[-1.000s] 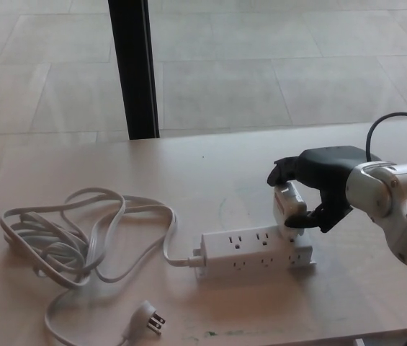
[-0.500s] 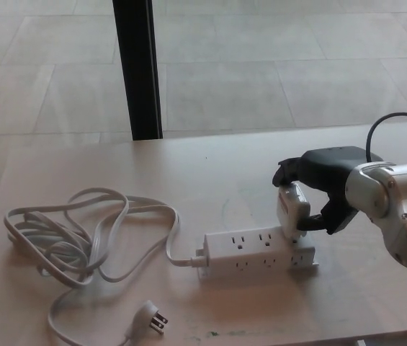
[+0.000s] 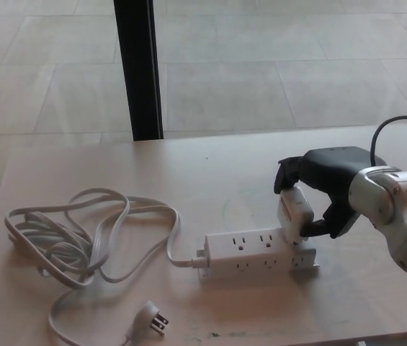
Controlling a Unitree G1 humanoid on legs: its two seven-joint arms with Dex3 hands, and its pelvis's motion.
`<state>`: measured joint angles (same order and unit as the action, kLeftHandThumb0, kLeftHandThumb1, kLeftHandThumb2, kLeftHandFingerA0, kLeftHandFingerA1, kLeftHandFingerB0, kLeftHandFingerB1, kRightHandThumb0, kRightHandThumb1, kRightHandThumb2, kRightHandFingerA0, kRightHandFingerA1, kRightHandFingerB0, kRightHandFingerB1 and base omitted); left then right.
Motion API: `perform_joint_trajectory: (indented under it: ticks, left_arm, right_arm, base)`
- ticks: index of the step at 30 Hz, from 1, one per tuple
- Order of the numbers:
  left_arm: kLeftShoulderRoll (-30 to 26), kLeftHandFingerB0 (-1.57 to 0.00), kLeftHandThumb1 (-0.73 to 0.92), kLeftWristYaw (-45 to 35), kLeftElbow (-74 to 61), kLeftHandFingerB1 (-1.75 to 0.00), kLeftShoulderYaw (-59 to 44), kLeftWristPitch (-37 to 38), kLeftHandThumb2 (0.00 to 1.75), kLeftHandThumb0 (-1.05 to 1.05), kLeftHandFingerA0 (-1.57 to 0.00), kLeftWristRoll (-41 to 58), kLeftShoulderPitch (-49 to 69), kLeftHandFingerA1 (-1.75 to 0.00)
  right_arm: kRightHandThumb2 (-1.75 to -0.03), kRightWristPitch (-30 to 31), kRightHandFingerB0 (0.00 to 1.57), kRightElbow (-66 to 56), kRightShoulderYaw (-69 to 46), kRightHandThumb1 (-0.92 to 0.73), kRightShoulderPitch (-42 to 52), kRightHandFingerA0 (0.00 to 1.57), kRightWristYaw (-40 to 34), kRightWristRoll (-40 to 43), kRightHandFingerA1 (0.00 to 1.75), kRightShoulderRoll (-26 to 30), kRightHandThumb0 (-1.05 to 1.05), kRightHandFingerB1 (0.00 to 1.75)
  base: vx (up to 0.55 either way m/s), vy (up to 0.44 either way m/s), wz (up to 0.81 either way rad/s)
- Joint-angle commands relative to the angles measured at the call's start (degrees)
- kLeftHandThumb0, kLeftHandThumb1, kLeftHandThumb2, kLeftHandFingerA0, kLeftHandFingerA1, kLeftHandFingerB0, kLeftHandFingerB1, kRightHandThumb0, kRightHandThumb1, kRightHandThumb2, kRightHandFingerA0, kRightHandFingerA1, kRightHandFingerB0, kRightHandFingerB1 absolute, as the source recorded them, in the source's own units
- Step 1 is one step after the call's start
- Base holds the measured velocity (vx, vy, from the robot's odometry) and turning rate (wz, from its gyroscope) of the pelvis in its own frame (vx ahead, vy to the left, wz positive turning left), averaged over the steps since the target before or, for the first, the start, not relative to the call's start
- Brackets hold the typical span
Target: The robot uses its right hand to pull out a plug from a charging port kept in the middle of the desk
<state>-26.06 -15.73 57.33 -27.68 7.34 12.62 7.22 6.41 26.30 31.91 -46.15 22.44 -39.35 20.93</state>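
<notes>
A: While the right hand is clamped on the white adapter plug, where does it sit?
B: At the right end of the power strip, tilted, bottom edge touching the strip; can't tell if the prongs are out.
A: Handling?
B: Probably a rigid, light, smooth plastic block. Take it by its flat sides, low near the strip, which looks light enough to lift along.
A: Left hand?
B: Not visible.

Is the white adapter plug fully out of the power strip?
Cannot tell. The adapter, gripped by the right hand, tilts with its lower edge against the power strip.
</notes>
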Motion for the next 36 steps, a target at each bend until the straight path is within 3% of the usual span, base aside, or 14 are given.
perform_joint_trajectory:
  ticks: [1, 2, 3, 4, 6, 7, 10, 13, 17, 21, 22, 23, 24, 36]
  left_arm:
    - [0.15, -0.15, 0.84, -0.1, 0.22, -0.47, -0.2, 1.51, 1.22, -0.87, -0.53, 0.81, 0.32, -0.6]
    - [0.29, -0.15, 0.85, 0.37, -0.62, -0.47, -0.04, 1.56, 1.22, -0.86, -0.53, 0.56, 0.75, -0.59]
    - [0.28, -0.18, 0.92, 0.45, -0.5, -0.38, -0.04, 1.56, 0.89, -0.94, -0.6, 0.52, 0.68, -0.53]
    - [0.27, -0.19, 0.92, 0.24, -0.6, -0.38, -0.11, 1.17, 0.87, -0.93, -0.6, 0.69, 0.67, -0.53]
    - [0.34, -0.18, 0.92, 0.43, -0.72, -0.38, -0.18, 1.2, 0.88, -0.95, -0.6, 0.7, 0.68, -0.53]
    - [0.39, -0.15, 0.85, 0.47, -0.27, -0.47, -0.29, 1.55, 1.22, -0.87, -0.53, 0.76, 0.53, -0.59]
    - [0.28, -0.18, 0.92, -0.21, -0.01, -0.39, -0.43, 1.31, 0.88, -0.96, -0.6, 1.01, 0.49, -0.55]
    - [0.54, -0.19, 0.91, -0.47, -0.74, -0.39, -0.58, 1.35, 0.87, -0.95, -0.61, 1.23, 1.03, -0.55]
    - [0.54, -0.17, 0.91, -0.63, 0.11, -0.39, -0.63, 1.74, 0.89, -0.97, -0.58, 1.16, 0.73, -0.54]
    - [0.47, -0.17, 0.91, -1.15, 0.73, -0.38, -0.74, 2.2, 0.88, -0.95, -0.59, 1.26, 0.62, -0.54]
    - [0.51, -0.12, 0.84, -1.1, 0.27, -0.46, -0.73, 1.94, 1.2, -0.87, -0.54, 1.29, 0.81, -0.61]
    - [0.66, -0.12, 0.84, -0.93, -0.49, -0.46, -0.75, 1.79, 1.2, -0.87, -0.54, 1.35, 1.14, -0.61]
    - [0.65, -0.17, 0.92, -0.98, -0.23, -0.38, -0.77, 1.87, 0.86, -0.94, -0.57, 1.35, 1.08, -0.52]
    - [0.17, -0.19, 0.92, -1.06, -0.25, -0.39, -0.82, 1.59, 0.86, -0.95, -0.6, 1.35, 0.87, -0.54]
  right_arm:
    - [-0.84, -2.42, 0.78, 0.84, 2.17, -0.62, 4.27, 0.83, 0.83, -1.44, 1.74, 1.14, -0.24, 0.93]
    - [-0.79, -2.18, 0.78, 0.77, 2.65, -0.66, 4.37, 0.84, 0.11, -2.38, 1.72, 1.2, -0.27, 0.85]
    - [-0.82, -1.95, 0.79, 0.67, 3.03, -0.65, 4.36, 0.84, -0.59, -3.11, 1.7, 1.2, -0.26, 0.84]
    - [-0.85, -1.76, 0.78, 0.89, 2.87, -0.62, 4.61, 1.02, -1.3, -3.03, 1.65, 1.0, -0.27, 1.18]
    - [-0.78, -1.49, 0.75, 0.78, 3.03, -0.68, 4.96, 0.85, -2.56, -3.65, 1.72, 0.98, -0.26, 1.0]
    - [-0.8, -1.47, 0.78, 1.05, 3.31, -0.69, 5.14, 0.84, -4.18, -4.54, 1.71, 1.0, -0.29, 1.05]
    - [-0.72, -1.39, 0.74, 1.81, 4.12, -0.74, 5.04, 0.82, -5.44, -5.81, 1.65, 1.04, -0.33, 0.87]
    - [-0.82, -0.83, 0.7, 2.66, 4.43, -0.74, 5.06, 0.82, -7.71, -6.98, 1.73, 1.01, -0.31, 1.37]
    - [-0.88, -0.69, 0.71, 2.91, 4.08, -0.73, 5.22, 0.81, -9.13, -6.65, 1.64, 1.04, -0.32, 1.11]
    - [-0.95, -0.23, 0.71, 2.81, 3.68, -0.72, 5.44, 0.81, -9.34, -6.28, 1.65, 1.08, -0.31, 1.2]
    - [-1.06, -0.64, 0.75, 2.86, 3.3, -0.65, 5.54, 0.87, -9.71, -5.85, 1.75, 1.21, -0.3, 1.49]
    - [-1.06, -1.27, 0.75, 2.94, 2.59, -0.65, 5.86, 0.87, -10.87, -5.16, 1.75, 1.24, -0.3, 1.49]
    - [-1.04, -1.19, 0.74, 2.69, 2.43, -0.64, 5.73, 0.85, -10.5, -5.16, 1.75, 1.36, -0.29, 1.45]
    - [-0.85, -2.79, 0.74, 3.27, -0.12, -0.7, 2.61, 0.89, -7.55, -3.49, 1.75, 2.25, -0.33, 1.53]
  base:
    - [0.0, 0.0, 0.0]
    - [0.0, 0.0, 0.0]
    - [0.0, 0.0, 0.0]
    - [0.0, 0.0, 0.0]
    - [0.0, 0.0, 0.0]
    - [0.0, 0.0, 0.0]
    - [0.0, 0.0, 0.0]
    - [0.0, 0.0, 0.0]
    - [0.0, 0.0, 0.0]
    - [0.0, 0.0, 0.0]
    - [0.0, 0.0, 0.0]
    - [0.0, 0.0, 0.0]
    - [0.0, 0.0, 0.0]
    - [0.0, 0.0, 0.0]
